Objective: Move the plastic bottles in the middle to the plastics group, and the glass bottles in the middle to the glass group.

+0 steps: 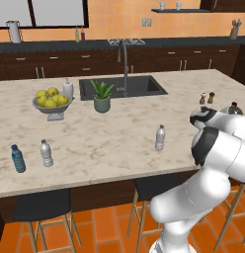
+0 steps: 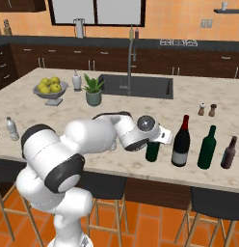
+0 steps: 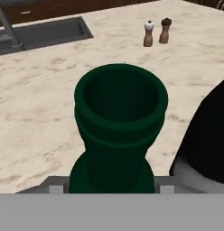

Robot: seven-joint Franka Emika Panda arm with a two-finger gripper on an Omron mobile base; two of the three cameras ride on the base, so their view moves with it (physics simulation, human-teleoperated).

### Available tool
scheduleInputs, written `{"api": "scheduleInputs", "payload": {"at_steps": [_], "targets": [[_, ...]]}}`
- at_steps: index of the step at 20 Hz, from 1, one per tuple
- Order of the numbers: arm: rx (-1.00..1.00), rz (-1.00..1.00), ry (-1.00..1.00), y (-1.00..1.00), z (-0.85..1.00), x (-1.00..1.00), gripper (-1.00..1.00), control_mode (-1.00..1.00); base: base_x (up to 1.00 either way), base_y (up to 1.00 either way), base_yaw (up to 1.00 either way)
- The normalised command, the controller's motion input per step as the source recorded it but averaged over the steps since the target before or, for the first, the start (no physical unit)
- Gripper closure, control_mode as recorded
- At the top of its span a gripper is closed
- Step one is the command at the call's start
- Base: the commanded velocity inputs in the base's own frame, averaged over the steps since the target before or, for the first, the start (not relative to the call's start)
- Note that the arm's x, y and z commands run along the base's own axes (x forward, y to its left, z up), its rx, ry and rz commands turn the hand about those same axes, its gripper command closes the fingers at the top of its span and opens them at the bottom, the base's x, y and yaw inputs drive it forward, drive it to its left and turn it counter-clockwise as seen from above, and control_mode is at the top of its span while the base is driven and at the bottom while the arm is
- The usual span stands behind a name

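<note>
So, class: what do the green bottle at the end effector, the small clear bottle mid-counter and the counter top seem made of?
Green bottle: probably glass; dark, smooth, thick rolled lip at its open mouth. Small clear bottle: likely thin plastic; greyish, see-through, dark grey cap. Counter top: looks like polished marble or stone; pale with brown veining, though only a rendered surface.

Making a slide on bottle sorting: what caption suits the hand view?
Close above the open mouth of a dark green glass bottle, a black wine bottle beside it, salt and pepper shakers beyond.
</note>
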Motion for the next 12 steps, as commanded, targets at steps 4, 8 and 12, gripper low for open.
{"api": "scheduleInputs", "payload": {"at_steps": [4, 8, 12], "targets": [[-0.15, 0.0, 0.05, 0.0, 0.04, 0.3, 1.0, -1.0, 0.0, 0.0, 0.0], [-0.02, -0.03, 0.09, -0.07, 0.0, 0.38, 1.0, -1.0, 0.0, 0.0, 0.0], [0.0, -0.07, 0.0, -0.37, 0.0, 0.23, 1.0, -1.0, 0.0, 0.0, 0.0]]}}
